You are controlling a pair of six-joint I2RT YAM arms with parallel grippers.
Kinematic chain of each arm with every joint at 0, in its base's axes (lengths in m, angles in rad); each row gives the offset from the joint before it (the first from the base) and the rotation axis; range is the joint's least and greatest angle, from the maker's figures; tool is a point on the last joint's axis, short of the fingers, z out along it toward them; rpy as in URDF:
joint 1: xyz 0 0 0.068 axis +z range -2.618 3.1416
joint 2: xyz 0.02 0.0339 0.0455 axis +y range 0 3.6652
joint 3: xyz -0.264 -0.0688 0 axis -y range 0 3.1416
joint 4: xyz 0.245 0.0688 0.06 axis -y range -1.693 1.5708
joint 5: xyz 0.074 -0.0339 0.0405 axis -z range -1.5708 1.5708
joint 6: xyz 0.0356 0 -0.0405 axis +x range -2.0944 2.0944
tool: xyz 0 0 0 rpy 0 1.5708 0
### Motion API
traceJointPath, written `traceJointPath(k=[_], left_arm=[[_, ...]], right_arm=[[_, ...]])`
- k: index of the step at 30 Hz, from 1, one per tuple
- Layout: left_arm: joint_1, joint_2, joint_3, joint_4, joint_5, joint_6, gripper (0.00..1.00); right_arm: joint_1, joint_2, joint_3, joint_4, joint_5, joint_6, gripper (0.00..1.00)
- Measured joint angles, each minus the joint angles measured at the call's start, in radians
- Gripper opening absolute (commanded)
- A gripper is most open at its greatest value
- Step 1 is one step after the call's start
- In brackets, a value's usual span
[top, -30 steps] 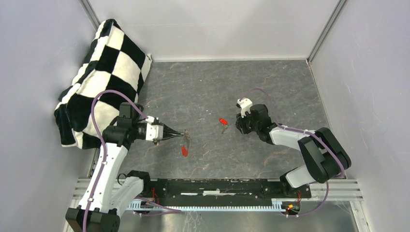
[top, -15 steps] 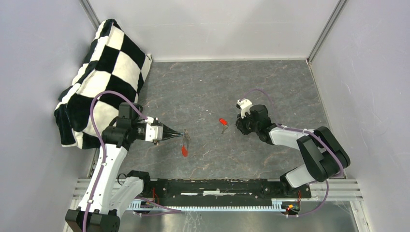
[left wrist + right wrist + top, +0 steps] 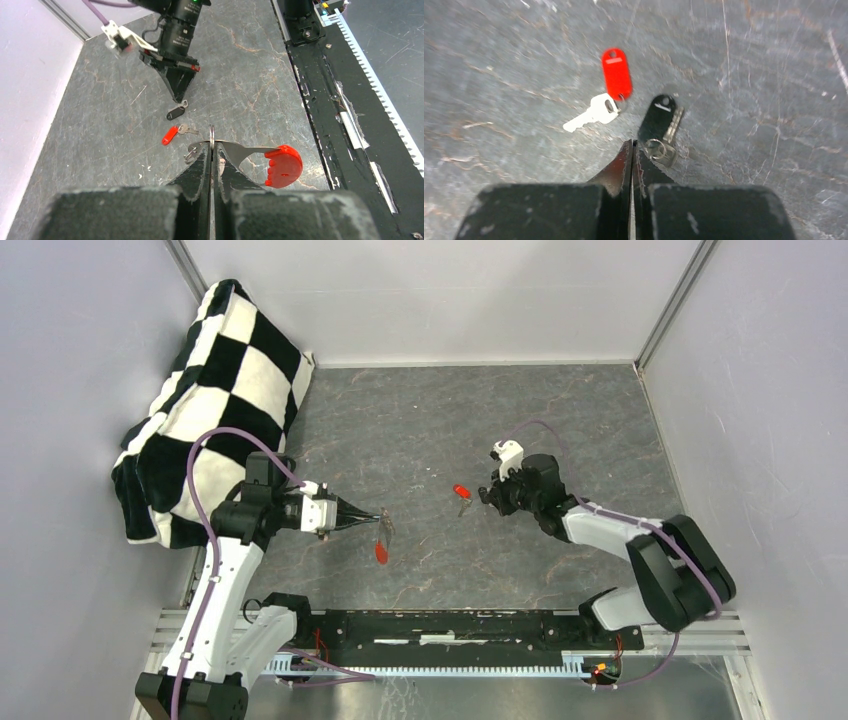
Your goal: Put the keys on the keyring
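Left tool [image 3: 212, 150] is clamped shut on the keyring [image 3: 245, 148]. Right tool [image 3: 632, 146] is down at the table [image 3: 749, 100], tips closed with nothing visibly between them. Black key [image 3: 658, 117] lies just beside the tips, red key [image 3: 616, 73] near. Looks like a missed pinch: reopen, straddle the black key's small ring, close squarely.

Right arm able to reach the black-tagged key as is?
Probably yes: the small metal key with a black plastic tag lies uncovered right beside the right gripper, though its jaws are shut.
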State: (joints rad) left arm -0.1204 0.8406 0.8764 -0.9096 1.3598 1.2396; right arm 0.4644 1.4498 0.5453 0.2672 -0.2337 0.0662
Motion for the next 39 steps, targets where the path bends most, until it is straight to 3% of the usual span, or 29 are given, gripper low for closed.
traceJointPath(k=[4, 5, 8, 9, 13, 16, 23, 34, 39], left_arm=[[0.0, 0.006, 0.0, 0.0, 0.0, 0.0, 0.02], [0.0, 0.006, 0.0, 0.0, 0.0, 0.0, 0.02], [0.0, 0.007, 0.0, 0.0, 0.0, 0.0, 0.02], [0.0, 0.007, 0.0, 0.0, 0.0, 0.0, 0.02], [0.0, 0.008, 0.0, 0.0, 0.002, 0.0, 0.02], [0.0, 0.008, 0.0, 0.0, 0.002, 0.0, 0.02], [0.0, 0.004, 0.0, 0.0, 0.002, 0.0, 0.02], [0.0, -0.005, 0.0, 0.0, 0.002, 0.0, 0.02], [0.0, -0.006, 0.0, 0.0, 0.002, 0.0, 0.02]], right_arm=[[0.013, -0.101, 0.0, 0.0, -0.036, 0.008, 0.0], [0.019, -0.121, 0.0, 0.0, -0.039, 0.008, 0.05], [0.034, -0.154, 0.0, -0.006, -0.03, 0.011, 0.33], [0.039, -0.156, 0.0, -0.013, -0.018, 0.005, 0.37], [0.04, -0.13, 0.0, -0.032, 0.042, 0.005, 0.46], [0.039, -0.087, 0.0, -0.028, 0.083, 0.003, 0.47], [0.038, 0.048, 0.005, -0.024, 0.122, -0.027, 0.33], [0.037, 0.059, 0.008, 0.013, 0.111, -0.037, 0.0], [0.037, 0.047, 0.006, 0.016, 0.087, -0.035, 0.0]])
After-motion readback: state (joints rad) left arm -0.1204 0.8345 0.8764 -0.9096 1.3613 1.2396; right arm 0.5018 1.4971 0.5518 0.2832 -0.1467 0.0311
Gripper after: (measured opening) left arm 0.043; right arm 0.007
